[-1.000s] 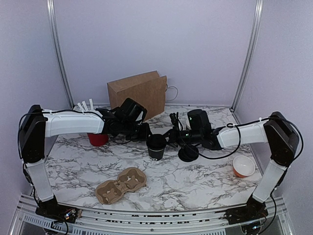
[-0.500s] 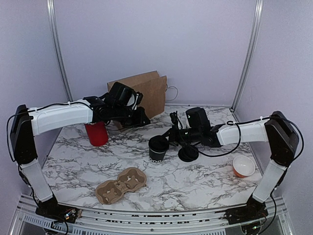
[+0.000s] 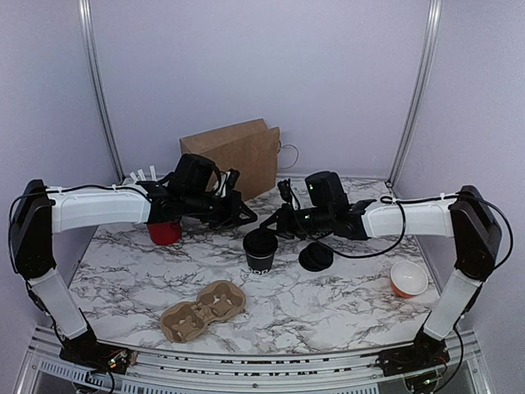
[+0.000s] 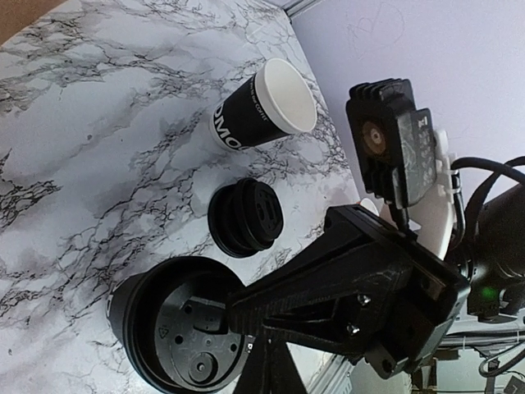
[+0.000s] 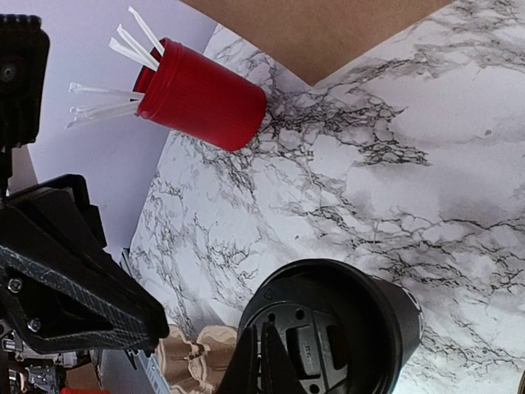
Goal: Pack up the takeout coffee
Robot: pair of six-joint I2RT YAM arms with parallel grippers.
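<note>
The takeout coffee [image 3: 261,249], a small black cup with a black lid and white print, stands upright mid-table. It also shows in the left wrist view [image 4: 176,336] and the right wrist view [image 5: 344,328]. My right gripper [image 3: 276,229] is shut, its tips [image 5: 264,349] resting at the lid's edge; it also shows in the left wrist view [image 4: 236,308]. My left gripper [image 3: 248,217] is shut and empty, just behind and left of the cup; its tips [image 4: 267,357] hang over the lid's rim.
A loose black lid [image 3: 316,256] lies right of the cup. A second cup with a white inside [image 4: 267,107] stands upright further right [image 3: 408,279]. A red cup of white sticks [image 3: 164,231], a brown bag [image 3: 234,156] and a cardboard carrier [image 3: 203,309] are also in view.
My left arm rose toward the bag, then came partway back down close to the cup. My right gripper shifted slightly left and back. The cup stayed about where it was.
</note>
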